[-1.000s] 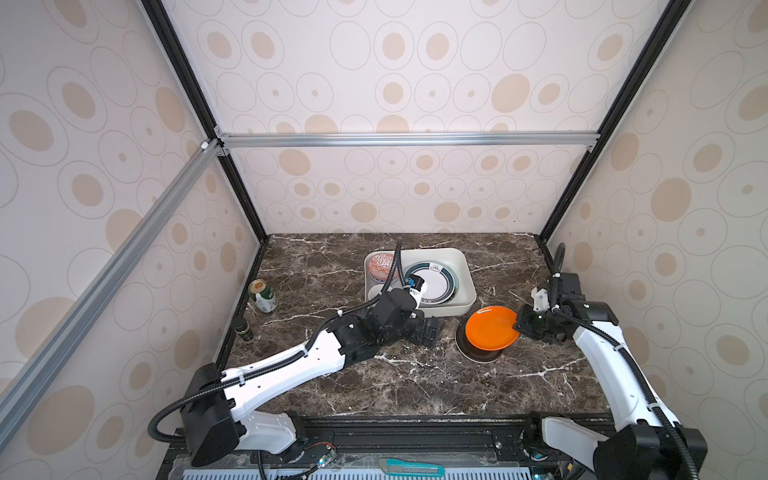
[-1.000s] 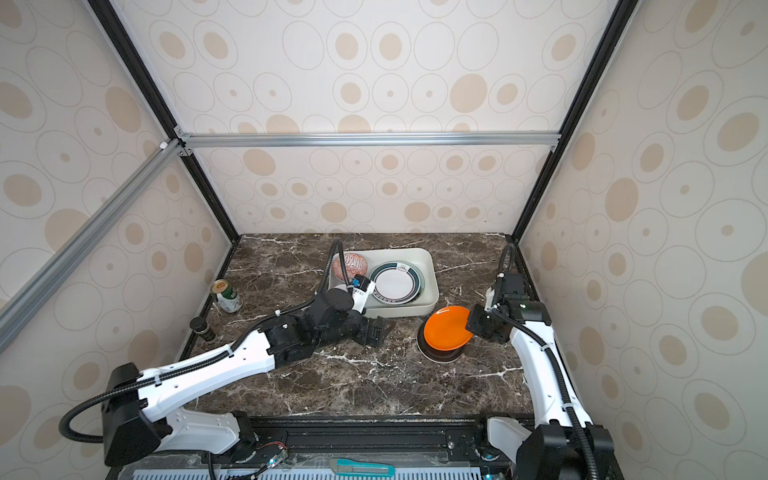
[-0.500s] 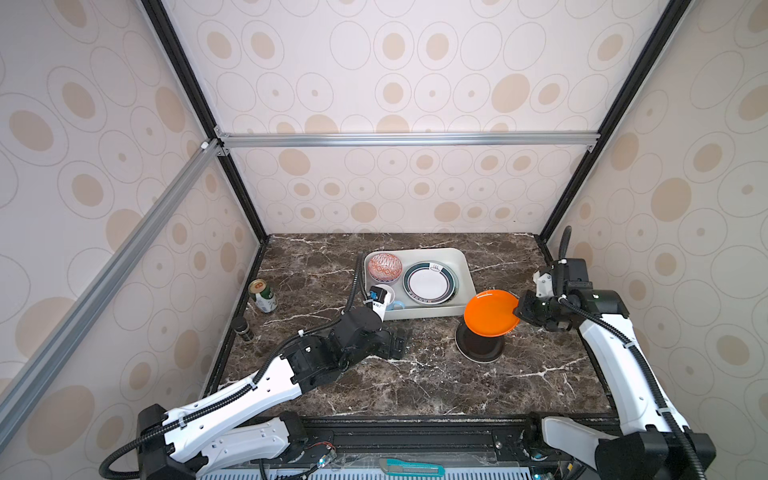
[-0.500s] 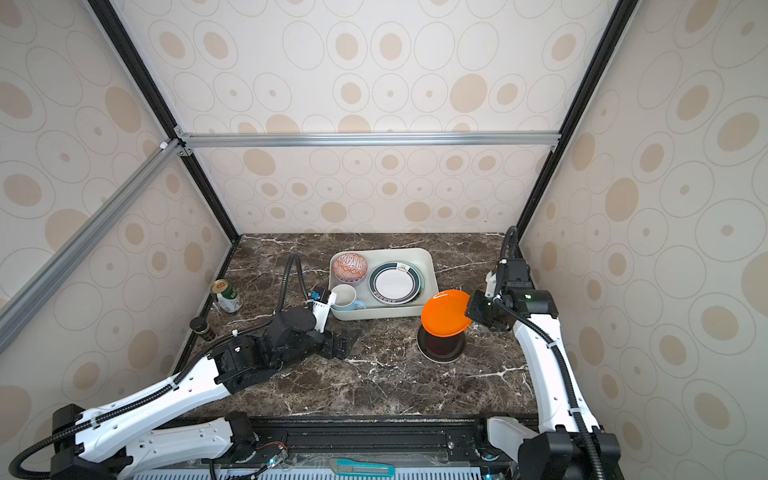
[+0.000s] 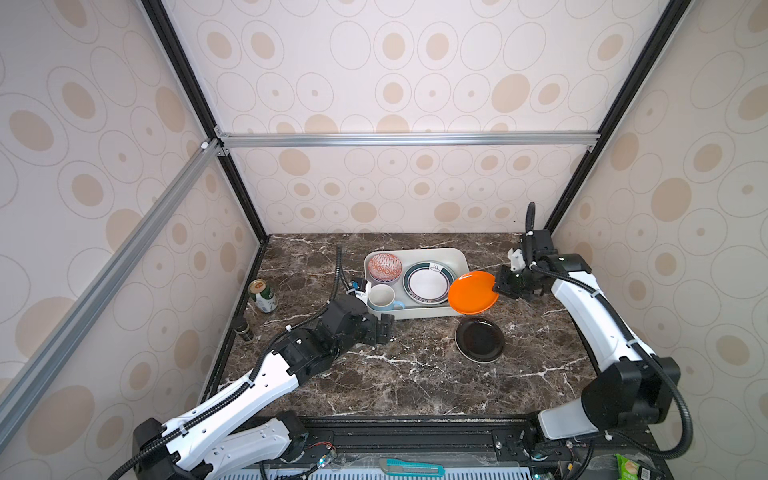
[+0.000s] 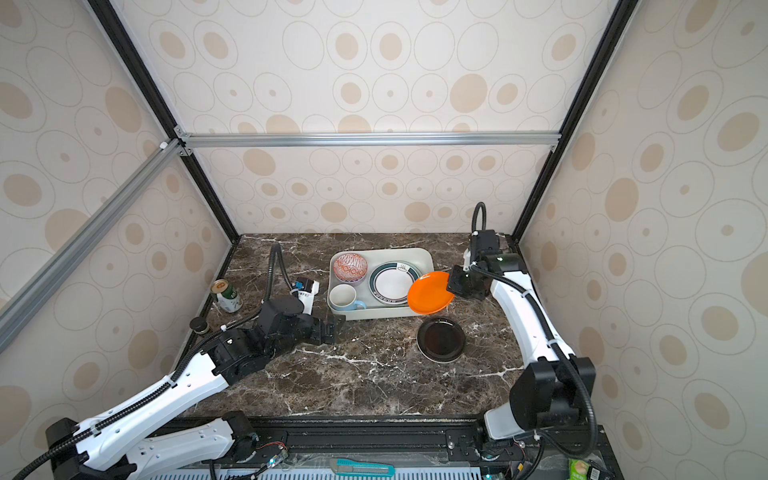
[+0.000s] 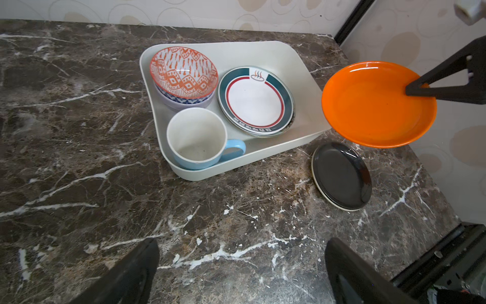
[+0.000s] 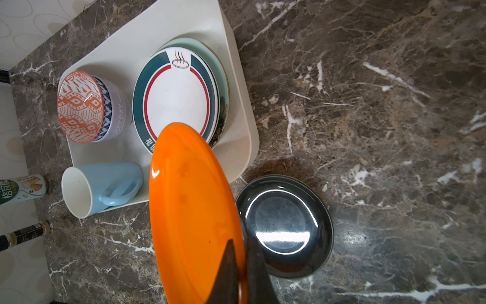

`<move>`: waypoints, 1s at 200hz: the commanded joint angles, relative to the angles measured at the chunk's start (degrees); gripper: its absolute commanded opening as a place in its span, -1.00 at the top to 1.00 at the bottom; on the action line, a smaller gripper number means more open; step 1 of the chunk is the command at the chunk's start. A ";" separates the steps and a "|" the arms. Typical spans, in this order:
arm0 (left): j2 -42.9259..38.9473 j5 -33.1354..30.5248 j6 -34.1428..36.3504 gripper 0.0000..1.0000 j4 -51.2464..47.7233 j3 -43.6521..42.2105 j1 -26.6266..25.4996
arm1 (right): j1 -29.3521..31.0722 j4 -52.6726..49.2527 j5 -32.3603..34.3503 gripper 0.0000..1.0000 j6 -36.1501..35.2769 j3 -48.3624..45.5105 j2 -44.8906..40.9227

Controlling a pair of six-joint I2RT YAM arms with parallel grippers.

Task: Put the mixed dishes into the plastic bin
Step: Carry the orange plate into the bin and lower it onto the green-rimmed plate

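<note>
1. The left gripper [image 5: 383,329] hangs high over the marble table [image 5: 374,382], just in front of the left front corner of the plastic bin [image 5: 428,312]. Its jaws are spread wide and hold nothing.
2. The bin holds the red-white patterned bowl [image 5: 385,266] nested in the lavender bowl [image 7: 184,105], the light-blue mug [image 5: 382,298] at the front, and the green-rimmed plate [image 5: 429,282] on top of a small stack.
3. The orange plate [image 5: 473,293] is in the air, tilted, over the bin's right front corner and partly past its wall. The step in hand looks to be carrying it in.
4. The right gripper [image 5: 498,286] is pinched on that plate's rim. The next move likely calls for shifting the plate left over the green-rimmed plate, levelling it, lowering it, then parting the jaws.
5. The dark plate [image 5: 479,340] lies flat on the table near the bin's right front corner, apparently the one dish left outside.
</note>
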 commanded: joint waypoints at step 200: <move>15.83 11.94 7.01 -0.98 8.04 4.27 14.11 | 6.91 -1.59 -1.45 0.91 -0.75 38.74 46.41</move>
